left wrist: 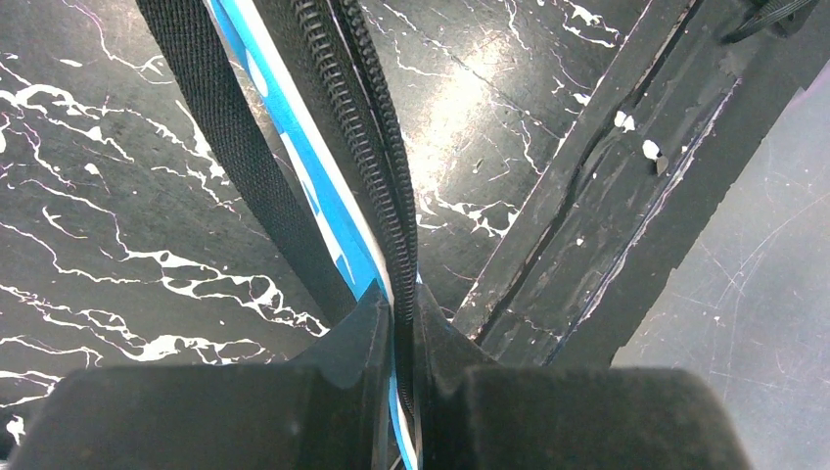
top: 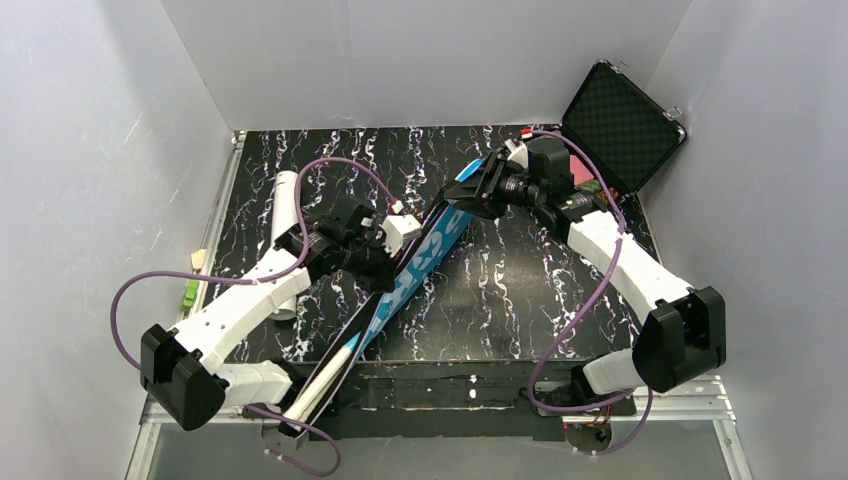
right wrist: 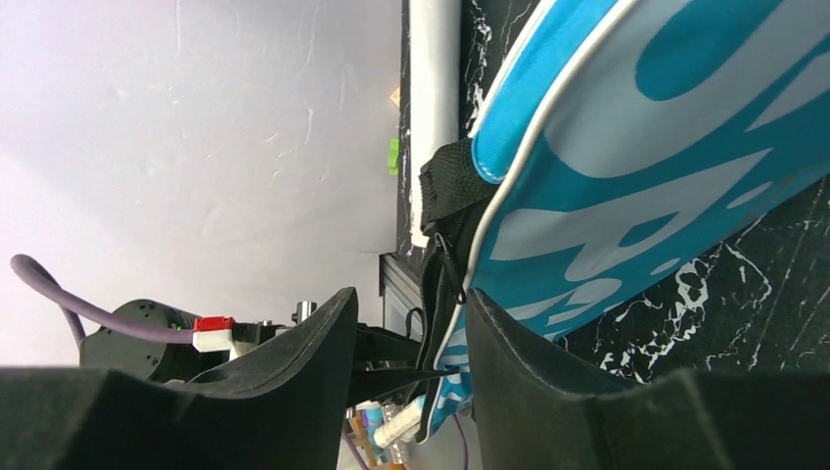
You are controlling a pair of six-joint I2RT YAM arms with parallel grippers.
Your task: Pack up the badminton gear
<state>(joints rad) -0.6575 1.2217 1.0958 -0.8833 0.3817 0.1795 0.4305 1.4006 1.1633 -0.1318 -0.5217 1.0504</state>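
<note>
The blue bag (top: 430,250) with white lettering lies slantwise across the marbled table, its narrow end over the near edge. That end is white with black edges. My left gripper (top: 383,268) is at the bag's middle. In the left wrist view it (left wrist: 401,313) is shut on the bag's black zipper edge (left wrist: 377,127). My right gripper (top: 478,192) is at the bag's far, wide end. In the right wrist view it (right wrist: 406,328) stands open around the bag's (right wrist: 636,147) zipped rim, which lies against the right finger (right wrist: 499,343). No shuttlecocks show.
A long white tube (top: 285,205) lies at the table's left side, also seen in the right wrist view (right wrist: 434,98). A black hard case (top: 625,125) stands open at the back right corner. A small green thing (top: 190,292) sits off the left edge.
</note>
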